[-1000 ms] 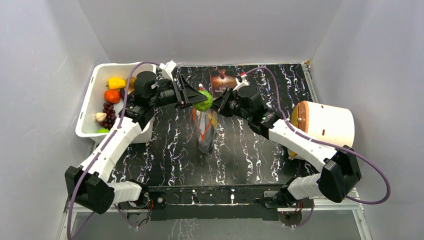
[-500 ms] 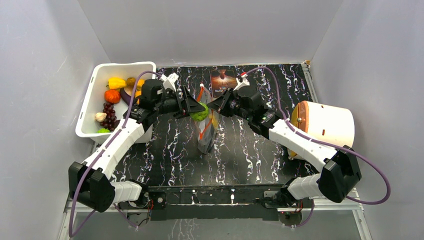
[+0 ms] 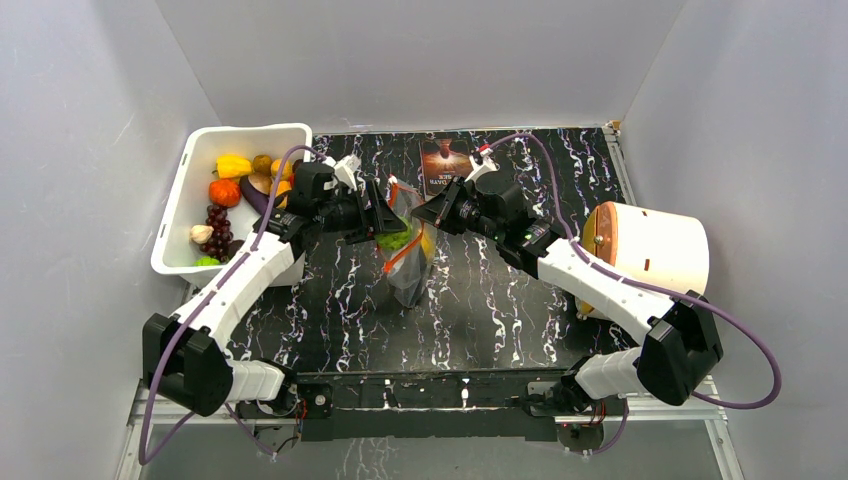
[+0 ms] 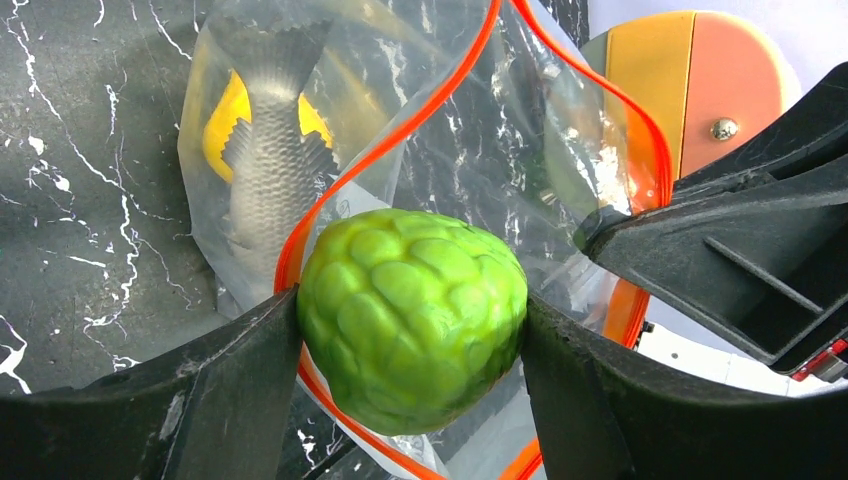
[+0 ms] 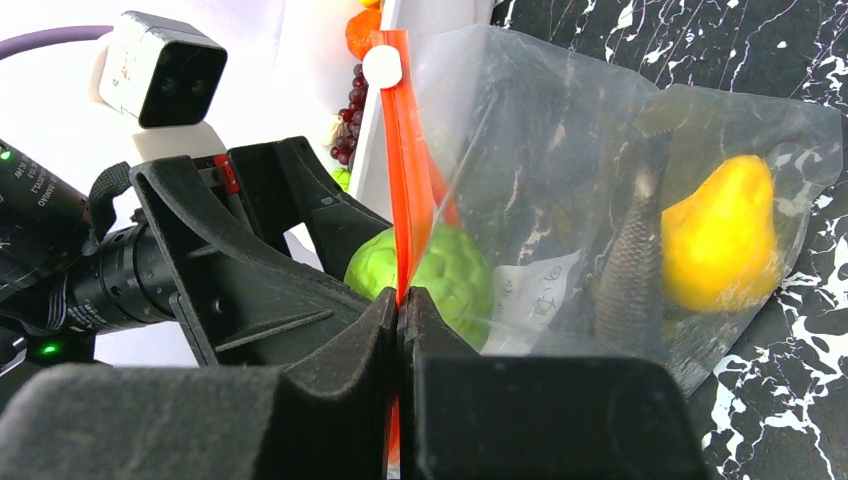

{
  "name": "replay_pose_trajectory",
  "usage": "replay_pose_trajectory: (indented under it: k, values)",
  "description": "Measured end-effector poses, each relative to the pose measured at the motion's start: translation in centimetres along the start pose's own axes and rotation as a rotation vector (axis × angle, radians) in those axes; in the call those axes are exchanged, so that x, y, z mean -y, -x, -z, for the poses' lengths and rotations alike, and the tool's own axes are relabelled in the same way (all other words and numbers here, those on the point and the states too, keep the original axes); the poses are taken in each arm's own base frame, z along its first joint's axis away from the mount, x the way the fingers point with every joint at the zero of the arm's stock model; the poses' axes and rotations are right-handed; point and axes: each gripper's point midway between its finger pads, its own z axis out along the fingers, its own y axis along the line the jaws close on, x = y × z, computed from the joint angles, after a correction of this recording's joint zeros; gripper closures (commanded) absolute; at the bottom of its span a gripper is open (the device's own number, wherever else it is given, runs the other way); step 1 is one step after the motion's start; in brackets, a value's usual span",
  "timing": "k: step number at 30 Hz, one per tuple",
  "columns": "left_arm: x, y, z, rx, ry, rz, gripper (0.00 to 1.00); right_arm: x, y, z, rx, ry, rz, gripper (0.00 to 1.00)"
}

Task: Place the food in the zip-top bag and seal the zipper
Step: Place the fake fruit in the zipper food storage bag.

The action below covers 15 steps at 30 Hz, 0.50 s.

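The clear zip-top bag (image 3: 410,272) stands mid-table with its mouth held up and open. A grey fish (image 4: 268,170) and a yellow pear (image 5: 722,235) lie inside it. My left gripper (image 4: 412,322) is shut on a bumpy green fruit (image 4: 410,315), holding it at the bag's mouth, where the red-orange zipper (image 4: 400,140) loops around it. My right gripper (image 5: 402,305) is shut on one side of the zipper (image 5: 408,170) and holds that edge up. From above, the left gripper (image 3: 388,222) and the right gripper (image 3: 424,213) face each other over the bag.
A white tub (image 3: 178,215) at the left holds more food: grapes, a yellow pepper, an orange piece. A white cylinder with an orange face (image 3: 652,247) lies at the right. A dark printed card (image 3: 446,165) lies at the back.
My left gripper has come down and toward me with the green fruit, from above the bag to its mouth. The bag's top has shifted slightly. The right gripper has kept its hold.
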Motion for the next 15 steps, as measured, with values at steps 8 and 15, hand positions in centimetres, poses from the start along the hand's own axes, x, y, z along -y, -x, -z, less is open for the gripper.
replay_pose_trajectory:
  k: [8,15]
  values:
    - [0.8,0.0,0.3,-0.015,-0.022,0.001,0.02,0.0,0.0,0.0,0.0,0.0,0.002,1.0]
    - [1.6,-0.1,0.9,-0.019,-0.05,-0.003,0.04,0.0,0.0,0.0,0.001,0.0,0.012,1.0]
